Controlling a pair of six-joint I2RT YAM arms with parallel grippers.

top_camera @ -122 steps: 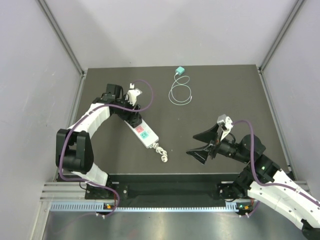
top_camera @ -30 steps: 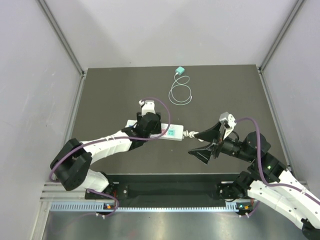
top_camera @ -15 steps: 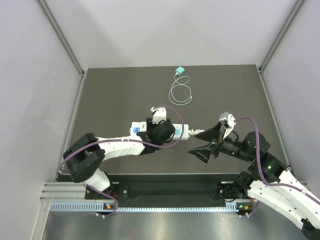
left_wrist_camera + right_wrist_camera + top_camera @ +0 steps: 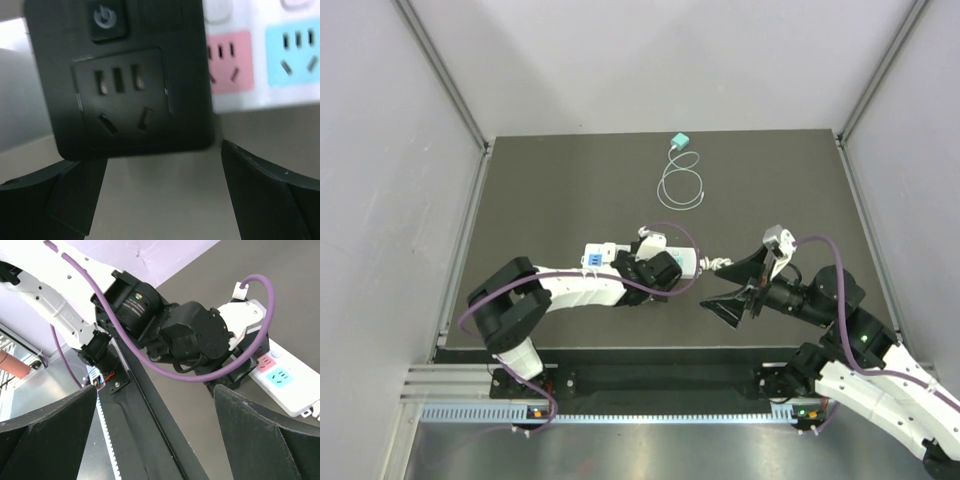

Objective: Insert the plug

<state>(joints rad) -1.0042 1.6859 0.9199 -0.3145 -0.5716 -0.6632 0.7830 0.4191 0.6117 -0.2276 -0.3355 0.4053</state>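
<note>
A small teal block lies at the far edge of the dark mat, and its thin cable [image 4: 680,188] is coiled just in front of it. A white power strip [image 4: 686,262] lies across the middle of the mat. In the left wrist view the plug, a black block with its own switch and socket, stands out over it, beside a pink and a blue socket. My left gripper [image 4: 662,272] [image 4: 160,162] hovers at the strip, open, with only bare mat between its fingers. My right gripper [image 4: 712,286] [image 4: 155,412] is wide open and empty, just right of the strip's curly cord end [image 4: 719,265].
In the right wrist view the left arm's wrist [image 4: 190,335] and purple cable [image 4: 210,372] cover most of the strip [image 4: 280,377]. A black rail [image 4: 660,380] runs along the near edge. Grey walls close in the mat on three sides.
The left arm dragged the power strip rightward to the mat's middle, close to the right gripper. Its jaws have now opened and let go of the plug. The right arm barely moved.
</note>
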